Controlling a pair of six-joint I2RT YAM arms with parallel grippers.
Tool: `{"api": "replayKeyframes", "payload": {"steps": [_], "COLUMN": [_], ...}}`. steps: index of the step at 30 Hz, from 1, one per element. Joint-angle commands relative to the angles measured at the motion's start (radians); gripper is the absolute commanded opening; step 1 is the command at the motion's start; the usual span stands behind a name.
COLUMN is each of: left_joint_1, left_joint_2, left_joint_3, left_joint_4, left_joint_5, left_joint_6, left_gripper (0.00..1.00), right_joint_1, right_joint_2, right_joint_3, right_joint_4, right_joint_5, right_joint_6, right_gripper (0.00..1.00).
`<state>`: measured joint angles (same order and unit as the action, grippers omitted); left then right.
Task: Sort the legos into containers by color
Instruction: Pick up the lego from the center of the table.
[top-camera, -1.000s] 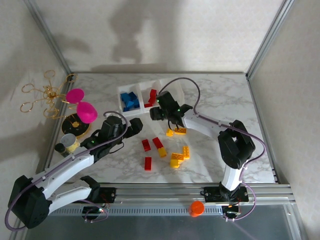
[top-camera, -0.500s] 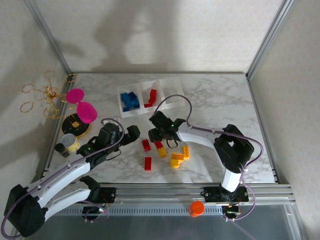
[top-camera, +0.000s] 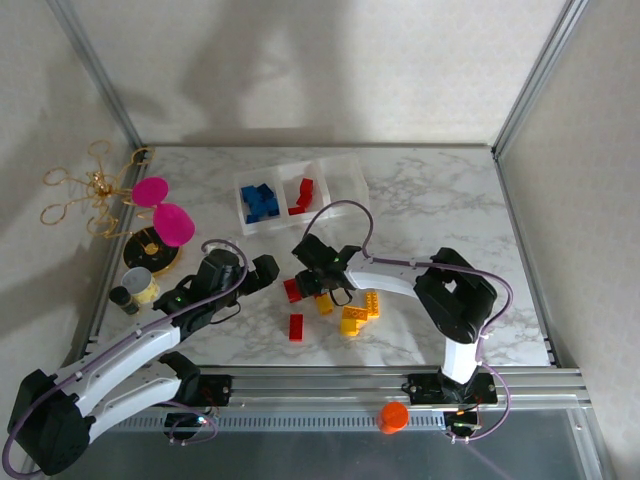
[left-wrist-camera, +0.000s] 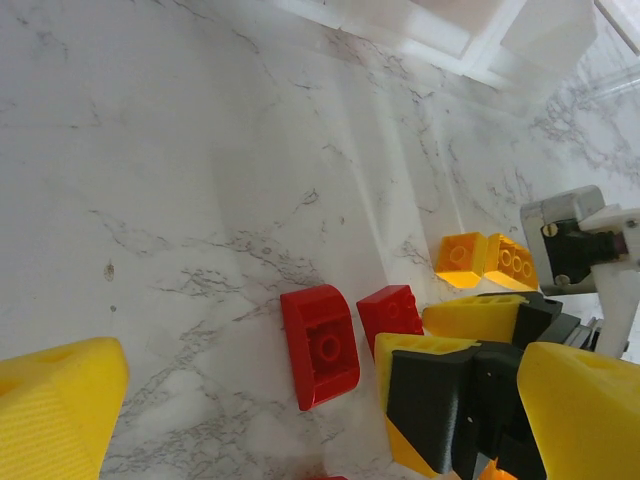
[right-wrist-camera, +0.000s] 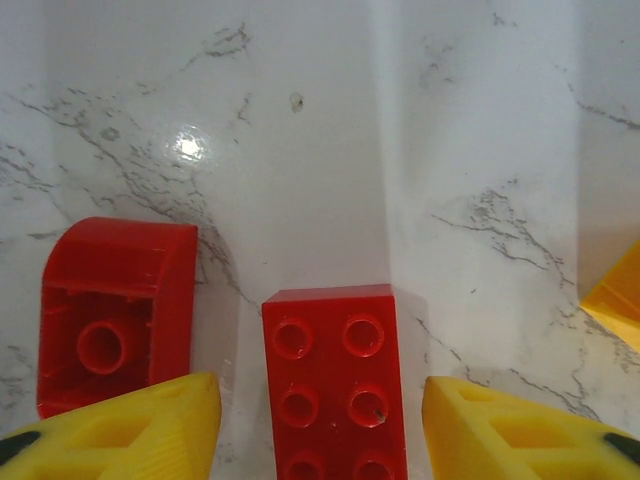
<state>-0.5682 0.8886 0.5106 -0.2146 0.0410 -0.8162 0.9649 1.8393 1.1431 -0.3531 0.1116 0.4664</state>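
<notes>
A red studded lego (right-wrist-camera: 335, 385) lies flat on the marble between the yellow fingers of my right gripper (right-wrist-camera: 325, 445), which is open with a gap on each side of the brick. Just left of it lies a red lego (right-wrist-camera: 115, 310) turned upside down. From above, my right gripper (top-camera: 312, 283) hovers over these two red legos (top-camera: 292, 290). My left gripper (top-camera: 268, 268) is open and holds nothing, just left of them. The containers (top-camera: 345, 172) hold blue legos (top-camera: 260, 203) in the left compartment and red legos (top-camera: 300, 195) in the middle one.
Loose on the table are a red lego (top-camera: 296, 327), a yellow one (top-camera: 323, 304) and a yellow cluster (top-camera: 358, 312). Magenta discs (top-camera: 165, 215), a grey-and-yellow cup (top-camera: 138, 283) and gold wire shapes (top-camera: 85, 195) stand at the far left.
My right gripper has come away from the tray, down to the loose red legos, and its jaws have narrowed around the studded one. The left gripper shifted slightly.
</notes>
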Motion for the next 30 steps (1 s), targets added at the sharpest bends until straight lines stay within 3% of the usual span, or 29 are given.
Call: {"api": "replayKeyframes", "payload": {"steps": [1, 15, 30], "left_joint_1": [-0.009, -0.009, -0.006], "left_joint_2": [-0.011, 0.01, 0.066], "left_joint_3": [-0.007, 0.01, 0.082], "left_joint_4": [-0.018, -0.002, 0.02], "left_joint_5": [-0.018, -0.021, -0.041], "left_joint_6": [-0.01, -0.005, 0.028], "left_gripper": [1.0, 1.0, 1.0], "right_joint_1": [0.01, 0.01, -0.074], "right_joint_2": [0.029, 0.038, -0.036], "right_joint_3": [0.011, 0.043, 0.13], "right_joint_4": [-0.016, -0.014, 0.01], "right_joint_5": [0.023, 0.06, 0.098], "right_joint_6": [-0.006, -0.02, -0.031], "right_gripper": [0.54, 0.34, 0.31]}}
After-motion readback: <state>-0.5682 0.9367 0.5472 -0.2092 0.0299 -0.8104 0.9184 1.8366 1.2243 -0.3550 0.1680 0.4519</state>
